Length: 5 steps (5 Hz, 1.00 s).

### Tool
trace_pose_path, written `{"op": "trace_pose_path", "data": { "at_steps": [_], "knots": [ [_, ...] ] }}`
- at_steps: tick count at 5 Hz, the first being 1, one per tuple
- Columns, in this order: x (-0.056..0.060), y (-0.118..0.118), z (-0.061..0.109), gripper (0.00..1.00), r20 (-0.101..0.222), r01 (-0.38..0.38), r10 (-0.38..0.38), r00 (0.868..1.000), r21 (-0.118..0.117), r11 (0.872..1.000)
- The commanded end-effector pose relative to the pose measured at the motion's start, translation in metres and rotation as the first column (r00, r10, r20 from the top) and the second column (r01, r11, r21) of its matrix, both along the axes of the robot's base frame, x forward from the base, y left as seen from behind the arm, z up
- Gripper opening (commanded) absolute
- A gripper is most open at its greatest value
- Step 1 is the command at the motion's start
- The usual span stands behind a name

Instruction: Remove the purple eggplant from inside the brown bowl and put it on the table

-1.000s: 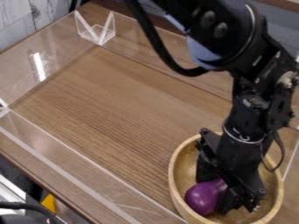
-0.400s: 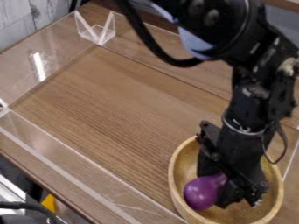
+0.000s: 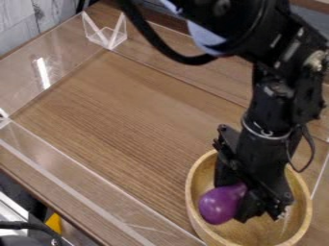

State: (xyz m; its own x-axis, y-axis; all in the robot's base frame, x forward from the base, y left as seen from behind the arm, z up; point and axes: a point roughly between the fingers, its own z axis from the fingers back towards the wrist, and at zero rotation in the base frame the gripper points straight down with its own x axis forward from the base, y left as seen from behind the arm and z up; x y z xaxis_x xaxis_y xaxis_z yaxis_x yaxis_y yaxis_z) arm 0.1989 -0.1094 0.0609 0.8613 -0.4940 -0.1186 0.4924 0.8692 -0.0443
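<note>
Table (image 3: pixel 115 120): wood-grained surface, extending from nine to twelve o'clock of the bowl, beyond a low clear wall.
Bowl (image 3: pixel 198 182): round, tan, at about five o'clock in the view; its rim encloses both eggplant and fingertips.
Eggplant (image 3: pixel 221 204): purple, inside the bowl, toward the nine o'clock side of its interior; the long axis appears to slant from seven toward one o'clock, though the upper end is hidden.
End effector (image 3: pixel 245 196): black, reaching into the bowl from twelve o'clock, closed on the eggplant's upper part; the exposed end projects toward eight o'clock.
Coming move: presumably a lift, then travel toward ten o'clock.
</note>
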Motion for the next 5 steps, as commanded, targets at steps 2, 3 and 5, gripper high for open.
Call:
{"op": "trace_pose_path", "data": {
  "at_steps": [2, 3, 5],
  "knots": [
    [0.012, 0.007, 0.021, 0.0, 0.072, 0.002, -0.001, 0.997, -0.02, 1.0],
    [0.014, 0.011, 0.022, 0.0, 0.076, -0.001, 0.003, 0.997, -0.019, 1.0],
    [0.018, 0.015, 0.02, 0.0, 0.082, -0.009, 0.011, 0.997, -0.017, 1.0]
  ]
}}
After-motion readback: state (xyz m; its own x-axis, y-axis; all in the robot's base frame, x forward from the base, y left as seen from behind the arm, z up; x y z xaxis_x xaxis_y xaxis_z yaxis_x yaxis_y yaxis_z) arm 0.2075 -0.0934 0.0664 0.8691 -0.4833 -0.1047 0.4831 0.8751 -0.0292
